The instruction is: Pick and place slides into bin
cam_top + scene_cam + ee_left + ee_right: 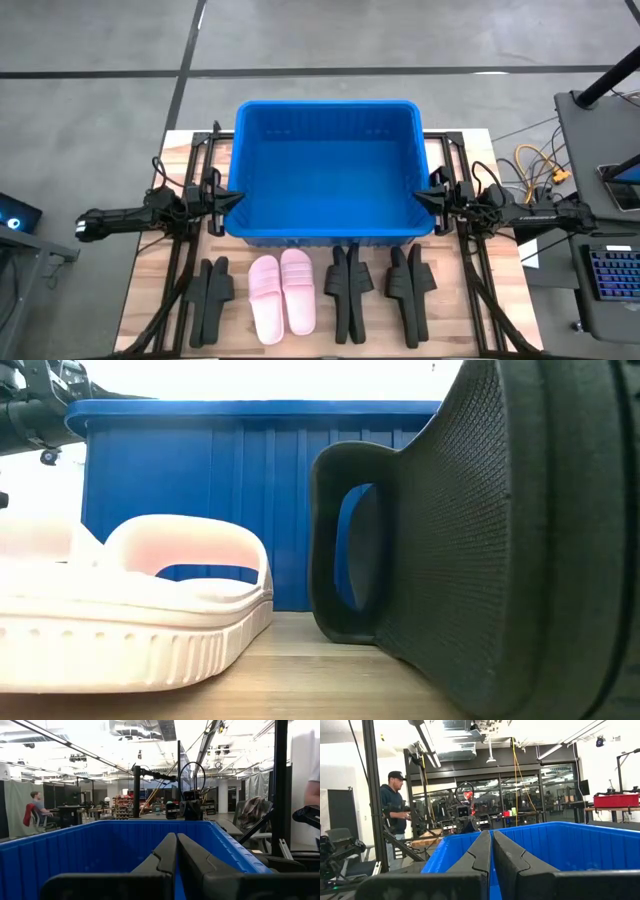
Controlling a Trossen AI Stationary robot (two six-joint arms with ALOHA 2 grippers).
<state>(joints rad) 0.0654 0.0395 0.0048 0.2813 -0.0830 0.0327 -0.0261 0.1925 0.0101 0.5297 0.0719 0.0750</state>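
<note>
The left pincer (233, 197) sits at the left rim of the blue bin (326, 228), fingers pressed together and holding nothing; its own wrist camera shows the two dark fingers (165, 857) closed tip to tip, pointing across the bin's open inside. The right pincer (422, 197) mirrors it at the bin's right rim, likewise closed and empty, its fingers (482, 852) meeting over the blue wall. The bin lies between the two pincers on the wooden counter (145, 290), and nothing shows inside it from above. All the slides lie on the counter on the near side of the bin, below both pincers in the overhead view: one black pair (212, 297) closest to the left pincer, the pink pair (282, 292) just beside it, then two more black pairs (347, 292) (408, 289), the last closest to the right pincer. In the room beyond the counter, a person in a dark cap (394, 812) stands by a frame.
</note>
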